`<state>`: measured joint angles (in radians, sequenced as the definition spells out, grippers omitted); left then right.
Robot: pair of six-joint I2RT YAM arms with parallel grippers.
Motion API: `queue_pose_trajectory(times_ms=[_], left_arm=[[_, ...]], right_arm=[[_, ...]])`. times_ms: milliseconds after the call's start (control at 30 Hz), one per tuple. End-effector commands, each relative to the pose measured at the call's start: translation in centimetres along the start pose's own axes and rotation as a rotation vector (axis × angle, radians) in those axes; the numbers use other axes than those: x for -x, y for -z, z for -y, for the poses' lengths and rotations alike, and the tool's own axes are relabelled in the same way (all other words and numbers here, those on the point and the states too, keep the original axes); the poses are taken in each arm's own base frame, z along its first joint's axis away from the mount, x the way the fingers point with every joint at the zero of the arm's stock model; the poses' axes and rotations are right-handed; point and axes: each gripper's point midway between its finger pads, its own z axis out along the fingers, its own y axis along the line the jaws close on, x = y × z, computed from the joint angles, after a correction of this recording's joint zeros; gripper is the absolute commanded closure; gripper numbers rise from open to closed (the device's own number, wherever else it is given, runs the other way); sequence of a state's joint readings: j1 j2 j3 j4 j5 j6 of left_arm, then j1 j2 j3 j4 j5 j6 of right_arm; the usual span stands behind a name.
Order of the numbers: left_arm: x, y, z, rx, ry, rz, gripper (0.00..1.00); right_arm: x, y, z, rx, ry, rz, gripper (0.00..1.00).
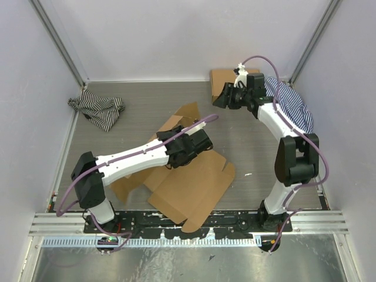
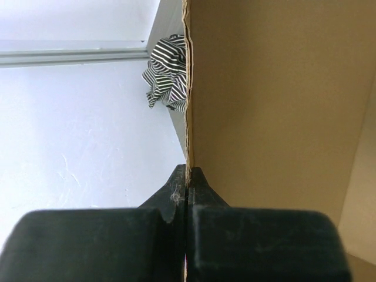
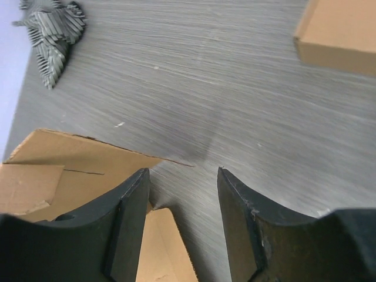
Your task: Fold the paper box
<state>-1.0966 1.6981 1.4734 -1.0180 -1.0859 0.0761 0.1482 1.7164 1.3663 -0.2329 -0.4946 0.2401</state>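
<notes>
Lying mostly flat at mid-table, toward the near edge, the paper box (image 1: pixel 194 182) is an unfolded die-cut sheet; one flap appears lifted. The left gripper (image 1: pixel 200 143) is clamped on that flap's edge, with the cardboard pinched between its fingers. The right gripper (image 3: pixel 183 176) hangs above the bare table (image 1: pixel 252 147) beyond the sheet, jaws partly apart and holding nothing. A ready-made box (image 1: pixel 226 79) sits just behind it. Step in hand, as judged: raising the first wall. The next move calls for the right gripper to descend onto the sheet and brace it while the left folds along the crease.
</notes>
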Motion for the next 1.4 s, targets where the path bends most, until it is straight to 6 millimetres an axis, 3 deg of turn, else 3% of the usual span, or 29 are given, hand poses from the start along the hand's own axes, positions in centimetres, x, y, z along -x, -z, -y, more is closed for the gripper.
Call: queue_pose_trajectory(times_ms=[0,267,467,567,833,1033,1367], left_arm=[[0.4,0.4,-1.7,0.095,0.005,0.047,1.0],[0.8,0.6,-0.8,0.041,0.016,0.087,1.0],[0.4,0.3,0.1,0.013,-0.028,0.087,1.0],[0.6,0.1,0.7,0.0,-0.024,0.094,1.0],[0.4,-0.7,2.6,-0.03,-0.076,0.07,1.0],[0.4,-0.9,2.9,-0.02,-0.125,0.031,1.0],[-1.4,-1.7,3.1,0.02,-0.159,-0.062,1.0]], right_arm=[[3.5,-1.0,-4.4,0.275,0.075,0.064,0.43],[3.7,-5.9,-4.3,0.466,0.112,0.069,0.44],[3.9,-8.2,-4.4,0.567,0.105,0.102,0.44],[3.1,-9.2,-4.9,0.613,0.095,0.071,0.45],[-1.4,-7.8,-8.2,0.745,0.163,-0.006,0.46],[-5.6,-7.1,-7.6,0.667,0.23,-0.107,0.46],[-5.3,-7.0,-6.8,0.564,0.206,-0.094,0.46]])
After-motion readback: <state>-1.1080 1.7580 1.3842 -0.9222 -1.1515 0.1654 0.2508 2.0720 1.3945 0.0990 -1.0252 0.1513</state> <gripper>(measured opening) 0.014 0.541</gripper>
